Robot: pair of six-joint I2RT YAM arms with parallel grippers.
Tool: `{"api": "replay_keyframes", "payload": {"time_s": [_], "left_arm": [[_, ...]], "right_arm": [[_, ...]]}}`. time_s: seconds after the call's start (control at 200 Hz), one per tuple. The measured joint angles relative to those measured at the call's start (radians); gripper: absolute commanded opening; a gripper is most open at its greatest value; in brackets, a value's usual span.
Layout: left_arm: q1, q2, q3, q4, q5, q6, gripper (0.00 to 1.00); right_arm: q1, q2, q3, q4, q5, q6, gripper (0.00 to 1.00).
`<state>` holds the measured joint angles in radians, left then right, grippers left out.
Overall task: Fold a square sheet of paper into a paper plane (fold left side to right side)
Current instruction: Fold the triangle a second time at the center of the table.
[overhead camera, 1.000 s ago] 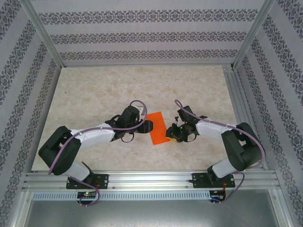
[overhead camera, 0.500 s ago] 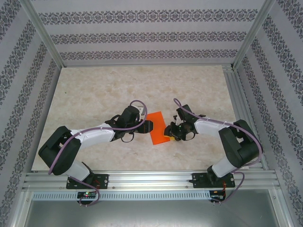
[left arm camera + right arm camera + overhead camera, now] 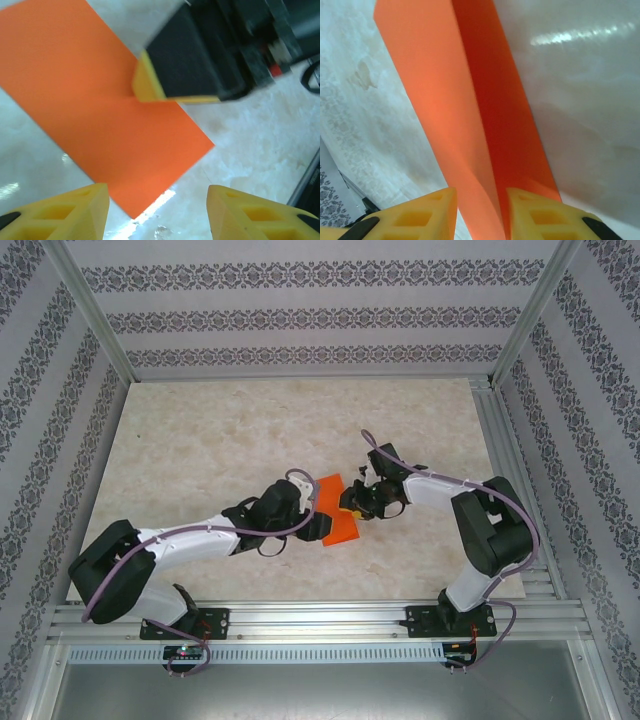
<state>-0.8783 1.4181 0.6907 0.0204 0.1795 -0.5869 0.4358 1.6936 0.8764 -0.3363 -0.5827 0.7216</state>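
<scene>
Nearest the arm bases, the left gripper (image 3: 157, 194) hovers a little way up with its yellow fingers partly open. It is released and has nothing between them. Just beyond its fingertips lies the near corner of the square sheet of paper (image 3: 100, 110). The sheet now reads as a narrow orange rectangle, lying slantwise on the tabletop (image 3: 220, 430). It sits between the two grippers, about midway left to right and in the near half.

A little farther on, at the sheet's right side, is the right gripper (image 3: 480, 195). In its own wrist view the paper runs up between its two fingers. A lighter upper layer stands raised off a darker layer beneath, so the sheet looks doubled over. The jaws stand partly apart with orange filling the gap, and I cannot tell whether they clamp the raised layer or merely straddle it. In the left wrist view one black, yellow-padded finger of this gripper sits on the paper's far right edge.

The paper should handle as very light, thin and limp. It will likely skate on the glossy, marble-look tabletop under any sideways push, and a stray pinch will leave a lasting dent (paper forgives little). The free long edge, close to a corner, looks the best place to take hold, with a shallow pinch. The other gripper can press the flat part down so the sheet cannot slide.

Beyond the paper the tabletop runs back to the patterned wall (image 3: 320, 320).
</scene>
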Motion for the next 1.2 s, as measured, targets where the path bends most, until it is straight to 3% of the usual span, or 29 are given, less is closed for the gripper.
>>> {"api": "replay_keyframes", "payload": {"time_s": [0.165,0.5,0.864,1.199], "left_arm": [[-0.077,0.018,0.017,-0.01,-0.04,0.01,0.59],[-0.179,0.206,0.192,-0.075,-0.136,0.023,0.64],[-0.223,0.311,0.329,-0.213,-0.227,0.055,0.65],[-0.243,0.389,0.43,-0.346,-0.344,0.067,0.56]], "right_arm": [[-0.016,0.008,0.028,-0.025,-0.023,-0.018,0.31],[-0.057,0.008,0.042,-0.072,-0.071,-0.021,0.31],[-0.059,0.01,0.047,-0.075,-0.113,-0.012,0.27],[-0.059,0.013,0.047,-0.076,-0.126,-0.012,0.27]]}}
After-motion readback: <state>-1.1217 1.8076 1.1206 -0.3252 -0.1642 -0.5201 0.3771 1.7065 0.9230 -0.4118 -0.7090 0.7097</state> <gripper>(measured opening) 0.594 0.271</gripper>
